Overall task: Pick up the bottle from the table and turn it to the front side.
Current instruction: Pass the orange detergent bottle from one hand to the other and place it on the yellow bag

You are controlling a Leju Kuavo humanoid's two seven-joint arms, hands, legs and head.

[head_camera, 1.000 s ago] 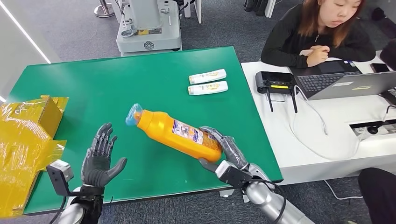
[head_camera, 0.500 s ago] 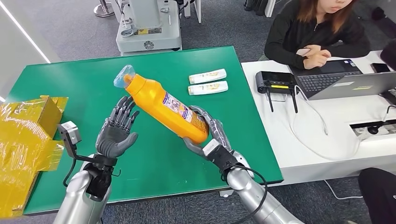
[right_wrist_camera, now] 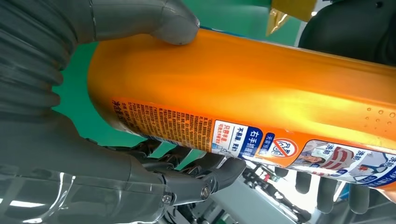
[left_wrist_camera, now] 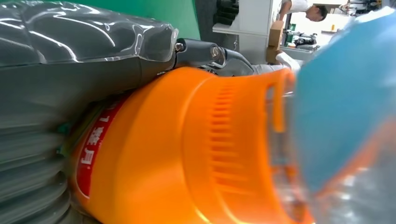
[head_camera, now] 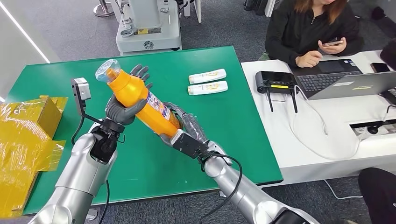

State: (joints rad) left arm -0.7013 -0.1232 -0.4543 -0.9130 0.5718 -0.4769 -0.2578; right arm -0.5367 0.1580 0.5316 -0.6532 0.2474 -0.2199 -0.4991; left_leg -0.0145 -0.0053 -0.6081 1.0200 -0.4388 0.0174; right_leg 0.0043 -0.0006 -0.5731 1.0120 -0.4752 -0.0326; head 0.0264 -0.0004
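The orange bottle with a blue cap hangs tilted above the green table, cap up and to the left. My right hand grips its base end, label side facing up. My left hand holds the upper body just below the cap, thumb across the front and fingers sticking up behind. In the left wrist view the bottle's shoulder and cap lie against my left hand. The right wrist view has my right hand wrapped around the bottle.
Two white tubes lie on the far right part of the green table. A yellow wrapped box stands at its left edge. Right of it, a white desk carries a router and laptop, with a person seated behind.
My right hand raised the bottle up and to the left. My left hand rose from above the table and closed around the bottle below the cap.
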